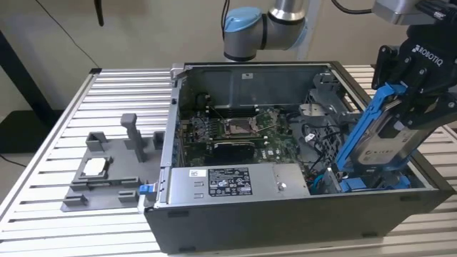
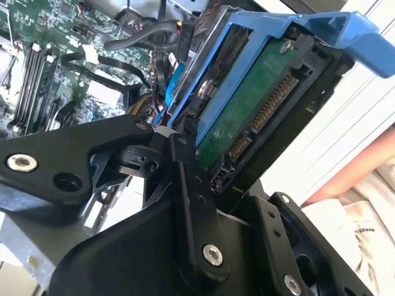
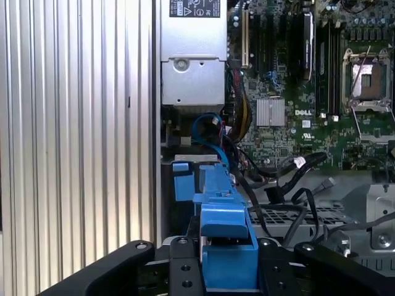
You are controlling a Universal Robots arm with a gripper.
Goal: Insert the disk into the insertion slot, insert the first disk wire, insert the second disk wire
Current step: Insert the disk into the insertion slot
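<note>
My gripper is shut on the disk, a silver-grey drive in a bright blue carrier. The disk hangs steeply tilted over the case's corner at the exterior view's right. Its lower end reaches down to the insertion slot, a grey bay with blue fittings. In the second wrist view the disk's green underside faces the camera and its connector edge is bare. The first wrist view looks down the carrier's blue edge, held between the black fingers, towards the bay's blue fitting. Loose black wires lie beside the bay.
The open computer case stands on a slatted metal table. A grey power-supply box sits beside the bay, and the motherboard fills the case floor. A grey plastic fixture tray lies at the exterior view's left.
</note>
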